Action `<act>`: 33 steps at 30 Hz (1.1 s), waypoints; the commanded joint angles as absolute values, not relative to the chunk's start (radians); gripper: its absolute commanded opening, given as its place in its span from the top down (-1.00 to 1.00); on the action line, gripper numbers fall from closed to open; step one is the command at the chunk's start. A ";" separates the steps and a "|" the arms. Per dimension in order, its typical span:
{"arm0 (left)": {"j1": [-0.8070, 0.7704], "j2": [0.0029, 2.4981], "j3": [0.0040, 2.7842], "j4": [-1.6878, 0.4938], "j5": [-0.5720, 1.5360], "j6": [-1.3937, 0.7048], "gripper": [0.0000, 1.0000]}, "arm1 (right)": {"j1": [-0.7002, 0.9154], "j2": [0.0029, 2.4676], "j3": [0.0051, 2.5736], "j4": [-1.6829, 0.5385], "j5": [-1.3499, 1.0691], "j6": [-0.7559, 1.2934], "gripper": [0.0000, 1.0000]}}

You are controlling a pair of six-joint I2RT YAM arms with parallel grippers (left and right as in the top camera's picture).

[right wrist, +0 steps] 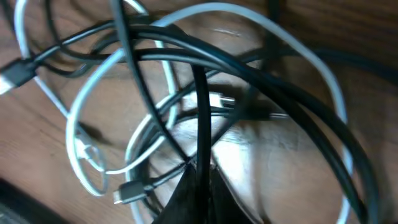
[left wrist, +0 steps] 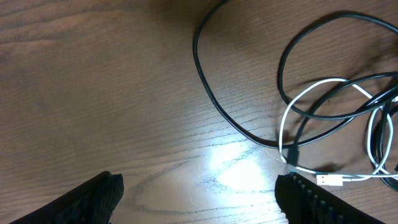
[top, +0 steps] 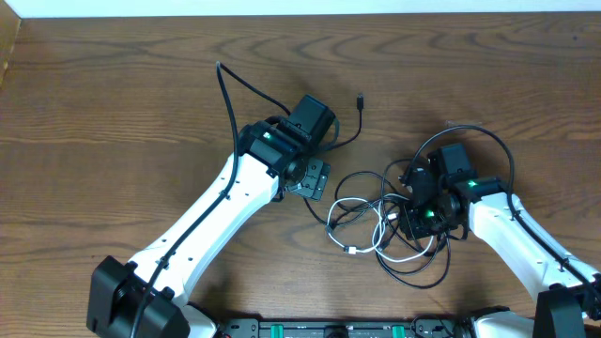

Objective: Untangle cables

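Far left of the cable tangle (top: 376,221), open table (top: 113,122) — nearer in stands the left gripper (left wrist: 202,199); the right gripper (right wrist: 199,183) blocks its right side.

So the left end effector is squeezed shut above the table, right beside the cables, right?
Not quite. The left end effector is open, not shut: the left wrist view shows its fingers wide apart with bare table between them. It is indeed above the table, beside the cables.
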State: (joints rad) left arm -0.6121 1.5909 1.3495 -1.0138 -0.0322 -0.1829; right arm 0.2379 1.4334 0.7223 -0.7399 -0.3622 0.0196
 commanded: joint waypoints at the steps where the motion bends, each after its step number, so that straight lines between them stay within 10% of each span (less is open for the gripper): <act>1: -0.609 1.590 1.344 -1.018 -0.041 -0.184 -0.68 | 0.242 1.428 0.727 -0.735 -0.534 -0.060 0.98; 17: -0.572 1.590 1.344 -1.061 -0.041 -0.184 -0.67 | -0.009 1.203 0.967 -0.516 -1.343 0.142 0.98; 33: -0.572 1.590 1.344 -1.061 -0.033 -0.184 -0.67 | -0.162 1.113 0.974 1.044 -1.347 1.417 0.98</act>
